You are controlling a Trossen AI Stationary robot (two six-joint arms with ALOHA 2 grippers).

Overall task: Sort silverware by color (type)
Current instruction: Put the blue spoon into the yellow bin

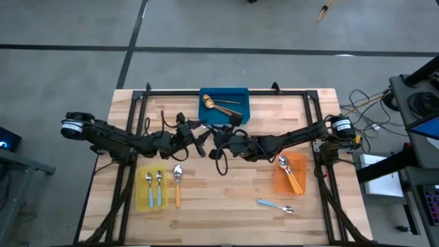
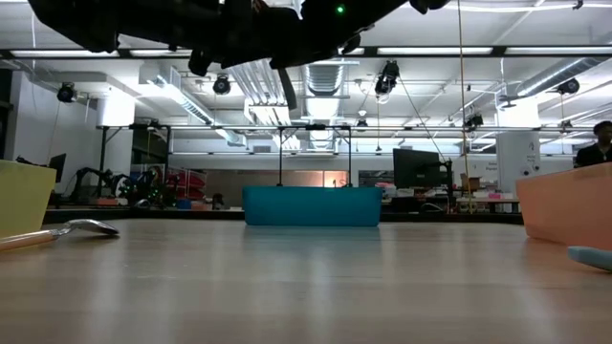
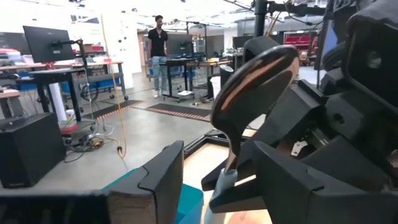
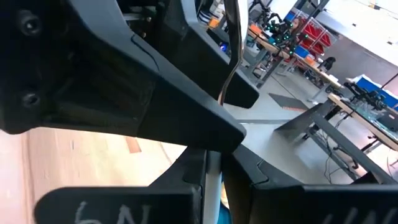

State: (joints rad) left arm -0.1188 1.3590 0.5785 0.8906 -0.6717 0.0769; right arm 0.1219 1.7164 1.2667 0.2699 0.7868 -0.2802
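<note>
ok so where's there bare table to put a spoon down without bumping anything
Free: the front middle strip between the orange-handled spoon and the blue-handled spoon, plus both back corners beside the blue bin. Crowded: the center, where the left gripper and right gripper meet.

**An open workshop hall around a pale wooden table**

The light butcher-block wooden table (image 1: 226,199) stands on a smooth grey concrete floor (image 1: 68,75) crossed by dark seams. At 3 o'clock of it sit loose cables (image 1: 363,103). Level across the tabletop, a high ceiling carries exposed silver ducts (image 2: 325,81) and bright strip lights (image 2: 182,96). Farther back are a dark monitor (image 2: 416,167) and red storage bins (image 2: 186,182). Elsewhere, a person in dark clothes (image 3: 158,53) stands among black-framed desks (image 3: 56,78).
</note>
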